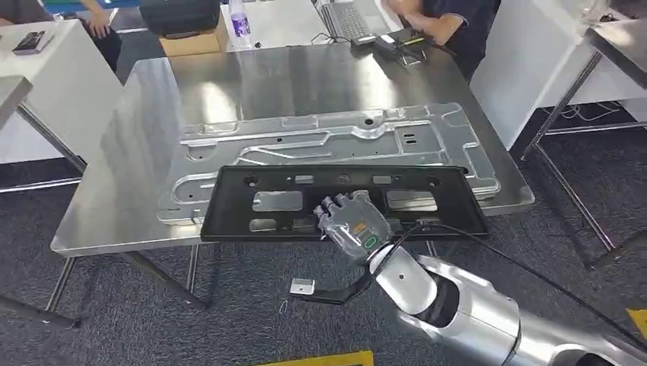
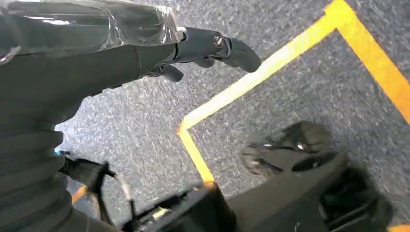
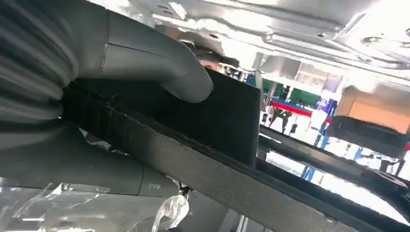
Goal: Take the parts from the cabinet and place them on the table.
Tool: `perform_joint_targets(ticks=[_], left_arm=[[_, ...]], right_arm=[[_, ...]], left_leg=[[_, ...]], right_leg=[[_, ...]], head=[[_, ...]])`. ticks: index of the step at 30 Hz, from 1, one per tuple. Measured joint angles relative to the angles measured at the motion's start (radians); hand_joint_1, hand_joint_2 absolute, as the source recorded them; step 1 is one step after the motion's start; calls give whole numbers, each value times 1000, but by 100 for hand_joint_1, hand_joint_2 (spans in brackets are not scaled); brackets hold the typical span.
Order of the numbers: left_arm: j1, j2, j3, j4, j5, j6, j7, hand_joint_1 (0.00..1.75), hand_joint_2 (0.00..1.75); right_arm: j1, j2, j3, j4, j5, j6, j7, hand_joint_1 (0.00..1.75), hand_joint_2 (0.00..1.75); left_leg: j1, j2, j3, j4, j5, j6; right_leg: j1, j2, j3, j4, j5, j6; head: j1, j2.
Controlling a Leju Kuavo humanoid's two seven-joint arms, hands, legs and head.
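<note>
Right hand (image 1: 347,223) grips black panel's (image 1: 458,200) near edge; panel overlaps metal plate (image 1: 320,137) on table (image 1: 137,130). Left hand (image 2: 159,43): empty, fingers loosely curled.

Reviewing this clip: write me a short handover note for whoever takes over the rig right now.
Right hand grips the near edge of the black plastic panel; its thumb presses on the panel.
Left hand hangs over the carpet, holding nothing.
The panel is held above the silver stamped metal plate on the steel table, near edge overhanging.
Done: metal plate on the table.
Left: set the panel down, probably further on, and release it.
</note>
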Motion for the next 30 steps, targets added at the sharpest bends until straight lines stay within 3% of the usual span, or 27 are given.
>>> perform_joint_targets(ticks=[1, 2, 5, 6, 7, 9, 10, 11, 12, 13, 15, 16, 18, 20, 21, 22, 23, 25, 26, 27, 28, 30], left_arm=[[-1, 6, 0, 1, 0, 0, 0, 0, 175], [-1, 2, 0, 0, 0, -1, -1, 0, 175], [0, 3, 0, 0, 0, -1, 0, 0, 175], [1, 3, 0, 0, 0, -1, 0, 0, 175], [0, 3, 0, 0, 0, -1, 0, 0, 175], [-2, 3, 0, 0, 0, -1, 0, 0, 175], [-2, 2, 0, 0, 0, -3, 0, 0, 175], [1, 0, 0, 0, 0, -5, 0, 0, 175], [3, 0, 0, 0, 0, -5, 0, 0, 175], [4, -1, 0, 0, 0, -5, 0, 0, 175], [4, -1, 0, 0, 0, -5, 0, 0, 175], [4, -1, 0, 0, 0, -6, 0, 0, 175], [0, -1, 0, 0, 0, -8, 2, 0, 175], [2, -1, 0, 0, 0, -10, 2, 0, 175], [2, 0, 0, 0, -2, -10, 3, 0, 175], [1, -2, 0, 0, -4, -11, 3, 0, 175], [-1, -2, 0, 0, -5, -13, 2, 0, 175], [0, -3, 0, 0, -8, -14, 3, 0, 175], [2, -3, 0, 0, -10, -14, 2, 0, 175], [2, -3, 0, 0, -8, -14, 2, 0, 175], [0, -3, 0, 0, -9, -14, 2, 0, 175], [1, -3, 0, 0, -9, -14, 2, 0, 175]], right_arm=[[0, 0, 0, 0, 0, 0, 1, 175, 175], [-2, -1, 0, 0, 0, 0, 1, 175, 175], [-1, 0, 0, 0, 0, 0, 2, 175, 175], [0, -1, -3, -1, 0, 0, 3, 175, 175], [-2, -2, -3, -1, 1, 0, 3, 175, 175], [-3, -3, -2, 0, 5, 3, 2, 175, 175], [-1, -3, -1, 0, 9, 7, -5, 175, 175], [1, -3, 2, 0, 10, 9, -10, 175, 175], [2, -3, 5, 0, 10, 9, -10, 175, 175], [2, -3, 7, 0, 10, 9, -11, 175, 175], [0, -4, 8, 0, 13, 12, -14, 175, 175], [-3, -4, 10, 0, 17, 15, -19, 175, 175], [-10, -3, 15, -2, 25, 19, -32, 175, 175], [-15, -3, 20, -2, 32, 19, -46, 175, 175], [-22, -1, 24, -2, 35, 19, -54, 175, 175], [-25, 0, 26, -2, 39, 18, -59, 175, 175], [-30, 3, 28, -2, 42, 17, -61, 175, 175], [-37, 9, 37, -2, 49, 15, -72, 175, 175], [-37, 11, 41, -2, 52, 13, -76, 175, 175], [-37, 13, 46, -2, 52, 11, -79, 175, 175], [-38, 15, 51, -2, 53, 10, -82, 175, 175], [-45, 24, 56, -2, 55, 9, -87, 175, 175]], left_leg=[[-11, 5, 15, -27, -6, 23], [-12, 8, 21, -50, -3, 16], [-18, 5, 30, -68, -1, 13], [-2, 5, 52, -89, 8, 2], [-1, 2, 62, -98, 8, 3], [4, 2, 72, -99, 3, 4], [5, 1, 76, -99, -1, 4], [7, 0, 80, -99, -6, 2], [10, -2, 87, -99, -12, -3], [13, -4, 94, -98, -18, -7], [19, -8, 113, -95, -34, -19], [16, -9, 116, -93, -43, -27], [11, -9, 110, -90, -51, -34], [13, -9, 112, -94, -55, -41], [15, -9, 114, -87, -63, -47], [16, -5, 99, -58, -78, -55], [22, -5, 64, 14, -111, -63], [28, -4, -30, 185, -170, -73], [29, -3, -69, 241, -178, -74], [29, -3, -85, 246, -161, -74], [30, -2, -76, 205, -123, -74], [32, 0, -2, 13, -7, -72]], right_leg=[[3, -1, 2, -1, -3, 0], [2, 1, 0, -4, -4, 1], [-4, -1, 6, -14, -5, 9], [-4, -3, 7, -6, -12, 14], [-1, -1, -3, 23, -24, 20], [-5, -1, -79, 164, -82, 29], [-9, -1, -124, 236, -102, 35], [-13, -2, -163, 285, -105, 40], [-17, -2, -170, 276, -80, 45], [-21, -2, -154, 222, -36, 49], [-29, -3, -73, 36, 69, 57], [-33, -2, -49, -21, 78, 59], [-29, 2, -44, -32, 68, 38], [-25, 2, -44, -33, 63, 26], [-31, 2, -40, -36, 63, 18], [-31, 1, -36, -37, 59, 13], [-31, 0, -33, -36, 55, 7], [-28, -4, -27, -36, 49, 2], [-28, -2, -24, -36, 44, 4], [-28, -3, -19, -36, 41, 4], [-28, -3, -12, -36, 36, 5], [-31, -3, 6, -36, 25, 10]], head=[[3, 0], [4, 0], [3, 0], [3, 0], [5, 0], [6, 0], [6, 0], [6, 0], [6, 0], [6, 0], [6, 0], [6, 0], [5, 0], [5, 0], [6, 0], [3, 0], [2, 0], [1, 0], [1, 0], [1, 0], [1, 0], [1, 0]])
